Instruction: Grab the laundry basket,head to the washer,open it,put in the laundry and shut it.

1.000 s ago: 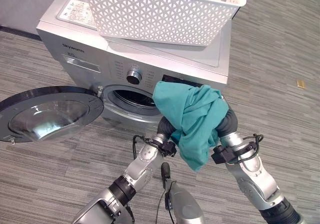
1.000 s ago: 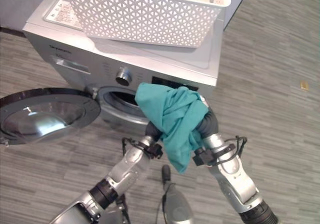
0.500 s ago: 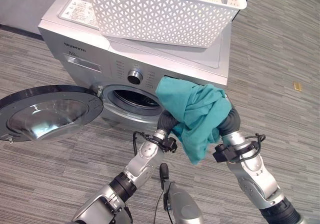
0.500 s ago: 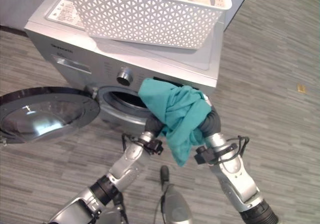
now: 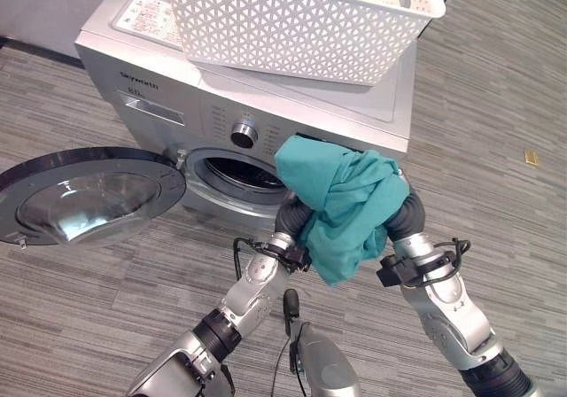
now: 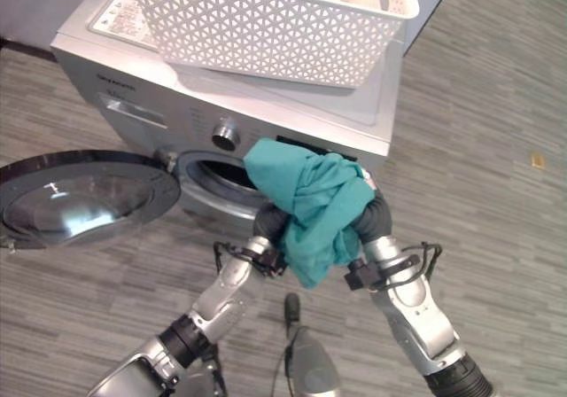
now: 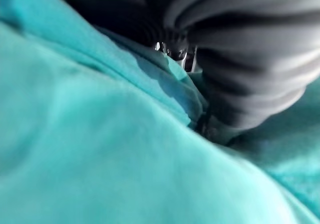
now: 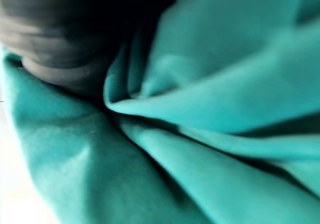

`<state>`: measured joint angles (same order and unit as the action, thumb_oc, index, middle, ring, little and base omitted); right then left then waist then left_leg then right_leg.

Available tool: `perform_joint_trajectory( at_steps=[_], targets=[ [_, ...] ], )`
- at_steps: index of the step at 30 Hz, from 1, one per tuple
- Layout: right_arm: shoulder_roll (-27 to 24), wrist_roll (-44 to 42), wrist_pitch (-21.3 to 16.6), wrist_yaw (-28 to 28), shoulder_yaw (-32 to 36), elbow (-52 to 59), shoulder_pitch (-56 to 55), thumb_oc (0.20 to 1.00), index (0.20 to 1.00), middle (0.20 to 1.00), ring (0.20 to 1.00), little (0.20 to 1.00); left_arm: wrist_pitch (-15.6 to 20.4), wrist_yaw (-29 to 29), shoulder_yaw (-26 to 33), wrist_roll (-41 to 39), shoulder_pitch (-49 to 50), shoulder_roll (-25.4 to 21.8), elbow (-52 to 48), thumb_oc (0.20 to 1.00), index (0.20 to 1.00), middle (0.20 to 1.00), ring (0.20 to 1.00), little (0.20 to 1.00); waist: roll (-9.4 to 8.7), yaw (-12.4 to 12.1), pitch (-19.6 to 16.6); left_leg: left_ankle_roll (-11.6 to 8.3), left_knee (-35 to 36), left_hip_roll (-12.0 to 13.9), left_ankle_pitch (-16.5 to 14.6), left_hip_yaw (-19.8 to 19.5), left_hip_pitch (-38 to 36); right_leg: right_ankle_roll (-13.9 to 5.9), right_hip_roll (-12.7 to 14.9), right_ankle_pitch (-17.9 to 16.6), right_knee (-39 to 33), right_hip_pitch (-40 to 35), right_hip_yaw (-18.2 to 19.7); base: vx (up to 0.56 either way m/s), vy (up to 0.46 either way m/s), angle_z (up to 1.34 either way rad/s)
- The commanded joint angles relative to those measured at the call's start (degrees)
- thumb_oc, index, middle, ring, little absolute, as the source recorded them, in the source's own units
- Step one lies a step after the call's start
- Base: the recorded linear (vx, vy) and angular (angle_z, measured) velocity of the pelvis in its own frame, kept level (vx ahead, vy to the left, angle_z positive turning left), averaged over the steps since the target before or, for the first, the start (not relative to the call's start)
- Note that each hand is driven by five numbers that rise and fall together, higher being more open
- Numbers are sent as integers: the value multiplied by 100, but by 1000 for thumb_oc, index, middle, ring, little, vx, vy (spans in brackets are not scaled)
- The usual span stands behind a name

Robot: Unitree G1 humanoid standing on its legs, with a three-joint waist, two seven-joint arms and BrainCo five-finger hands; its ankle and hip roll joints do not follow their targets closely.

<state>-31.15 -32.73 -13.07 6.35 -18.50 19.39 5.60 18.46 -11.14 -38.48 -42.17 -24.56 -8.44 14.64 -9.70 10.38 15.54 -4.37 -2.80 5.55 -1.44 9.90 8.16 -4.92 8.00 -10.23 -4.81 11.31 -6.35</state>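
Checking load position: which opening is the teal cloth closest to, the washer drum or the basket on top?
The washer drum opening: the teal cloth hangs just right of it, below the white basket.

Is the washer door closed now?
No, the round door is swung wide open to the left of the washer, and the drum opening is exposed.

A laundry corner of an indoor room — a silver front-loading washing machine [image 5: 266, 105] stands on grey striped carpet flooring [image 5: 496, 113], a white lattice laundry basket [image 5: 301, 16] on top.
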Motion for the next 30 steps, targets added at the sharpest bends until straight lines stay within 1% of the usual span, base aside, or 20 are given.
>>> perform_joint_trajectory(
  at_steps=[1,4,5,6,8,12,19,20,21,23,24,26,28,29,30],
  targets=[
    [-155,357,-282,152,405,276,14,1000,1000,1000,1000,1000,303,-22,96,340,-203,247,-234,200,200,200,200,200,117,-66,-103,-6,-375,394,-729,203,-143,-458,463,852,870,219,226,0,0,0],
    [-157,455,-271,207,499,249,-59,1000,1000,1000,1000,1000,300,-50,139,396,-181,213,-274,200,200,200,200,200,124,-62,-106,-4,-373,390,-729,196,-142,-460,463,850,875,223,226,0,0,0],
    [-226,1091,-251,395,894,200,-311,1000,1000,1000,1000,1000,331,-88,308,441,-52,108,-361,200,200,200,200,200,150,-46,-105,2,-370,385,-731,184,-136,-467,468,861,885,228,214,0,0,0],
    [-224,1096,-248,397,897,207,-320,1000,1000,1000,1000,1000,330,-89,304,441,-48,108,-363,200,200,200,200,200,150,-47,-114,2,-369,384,-729,183,-129,-467,469,861,886,236,214,0,0,0],
    [-239,1263,-258,451,1198,88,-575,1000,1000,1000,1000,1000,352,-91,505,455,134,-35,-495,200,200,200,200,200,161,-32,-118,12,-366,381,-723,180,-118,-473,476,862,899,246,205,-3,8,2],
    [-328,1456,-207,350,1519,55,-942,1000,1000,1000,1000,1000,335,13,780,414,453,-190,-654,200,200,200,200,200,168,-21,-143,16,-379,376,-732,182,-112,-483,466,868,916,251,212,0,0,0],
    [-328,1456,-207,350,1519,55,-942,1000,1000,1000,1000,1000,335,12,780,414,453,-190,-654,200,200,200,200,200,168,-21,-143,16,-379,376,-732,182,-112,-483,466,868,916,251,212,0,0,0],
    [-355,1550,-182,352,1765,3,-1182,1000,1000,1000,1000,1000,330,122,963,268,680,-293,-789,200,200,200,200,200,177,-17,-119,13,-402,392,-754,180,-138,-486,454,882,927,225,201,5,31,-2],
    [-96,1872,-108,584,2541,-157,-1764,1000,1000,1000,1000,1000,255,380,1272,-237,1334,-486,-1179,200,200,200,200,200,210,18,-111,31,-415,389,-761,170,-132,-509,446,877,936,223,194,0,37,0],
    [-20,1885,-87,625,2666,-184,-1851,1000,1000,1000,1000,1000,218,409,1290,-298,1430,-519,-1229,200,200,200,200,200,202,21,-139,37,-407,371,-740,174,-106,-510,457,856,925,249,201,-3,16,1],
    [173,2068,76,1014,3014,-647,-1932,1000,1000,1000,1000,1000,83,550,1277,-521,1738,-624,-1341,200,200,200,200,200,210,12,-89,53,-450,373,-786,161,-112,-512,452,846,921,230,188,0,0,0],
    [322,2019,196,1215,2992,-1095,-1828,1000,1000,1000,1000,1000,1,578,1221,-654,1836,-629,-1318,200,200,200,200,200,212,-17,-59,67,-459,338,-757,133,-36,-510,477,813,901,273,181,-33,2,-3],
    [354,2004,219,1240,2985,-1198,-1803,1000,1000,1000,1000,1000,-12,580,1220,-674,1861,-639,-1323,200,200,200,200,200,220,-22,-34,68,-467,329,-753,119,-19,-508,480,811,900,282,174,-19,-3,0],
    [513,1927,309,1394,2942,-1695,-1729,1000,1000,1000,1000,1000,-53,604,1220,-816,2050,-670,-1315,200,200,200,200,200,252,-79,98,71,-493,297,-719,86,77,-505,501,785,895,332,153,-45,-6,4],
    [585,1823,325,1457,2930,-1873,-1672,1000,1000,1000,1000,1000,-81,620,1243,-859,2141,-704,-1317,200,200,200,200,200,278,-111,170,66,-520,300,-731,76,98,-505,498,789,895,329,139,-56,-12,9]
  ],
)
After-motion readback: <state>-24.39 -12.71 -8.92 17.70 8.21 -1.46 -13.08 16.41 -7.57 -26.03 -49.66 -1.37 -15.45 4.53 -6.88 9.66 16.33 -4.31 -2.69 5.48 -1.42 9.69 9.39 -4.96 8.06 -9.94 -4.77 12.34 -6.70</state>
